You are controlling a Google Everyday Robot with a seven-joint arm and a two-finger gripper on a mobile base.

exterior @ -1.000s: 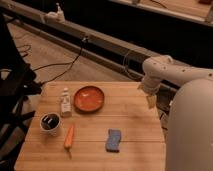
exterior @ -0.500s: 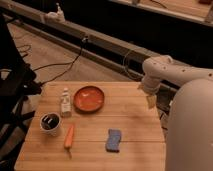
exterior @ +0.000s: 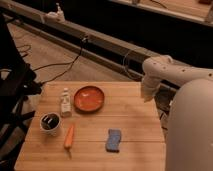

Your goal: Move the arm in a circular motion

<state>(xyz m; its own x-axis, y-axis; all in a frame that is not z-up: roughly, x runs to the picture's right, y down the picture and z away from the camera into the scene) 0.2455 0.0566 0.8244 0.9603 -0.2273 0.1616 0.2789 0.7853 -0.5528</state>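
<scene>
The arm (exterior: 175, 75) is glossy white, made of thick rounded links with small dark holes. It bends at an elbow near the right edge of the wooden table (exterior: 130, 120). Its pale tapering tip, the gripper (exterior: 147, 95), hangs down over the table's right edge, to the right of the orange plate (exterior: 89, 98). A large white link (exterior: 192, 130) fills the right foreground.
On the table stand a small white bottle (exterior: 65, 102), a white cup with dark contents (exterior: 50, 123), a carrot (exterior: 69, 136) and a blue sponge (exterior: 114, 140). Cables lie on the floor at the left. A long rail runs behind the table.
The gripper's fingers have moved closer together; otherwise nothing visibly moved.
</scene>
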